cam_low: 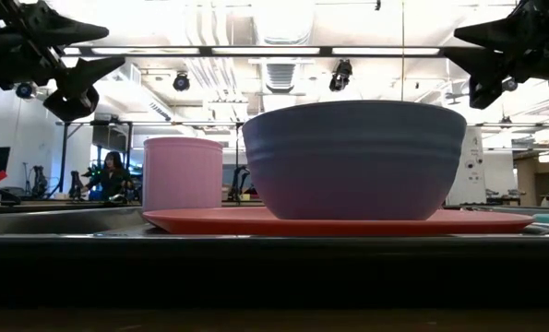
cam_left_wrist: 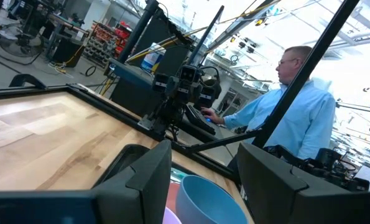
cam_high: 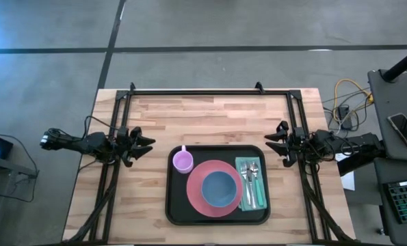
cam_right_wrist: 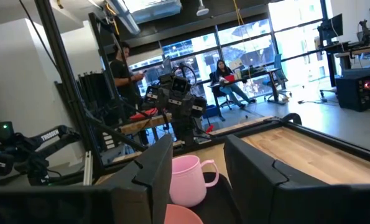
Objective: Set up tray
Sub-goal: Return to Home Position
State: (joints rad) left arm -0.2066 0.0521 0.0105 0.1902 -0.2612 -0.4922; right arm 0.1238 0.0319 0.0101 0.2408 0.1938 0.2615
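Wooden table (cam_high: 210, 116) with tray (cam_high: 179, 208), arm lettering (cam_right_wrist: 48, 135) perhaps "TROSSEN"

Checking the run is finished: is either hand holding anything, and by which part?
Nothing is held. The left hand and right hand hang open and empty either side of the large black rectangular tray.

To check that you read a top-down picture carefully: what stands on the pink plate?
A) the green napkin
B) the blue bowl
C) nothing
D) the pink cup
B: the blue bowl stands in the middle of the pink plate, while the cup and the napkin lie beside it on the tray.
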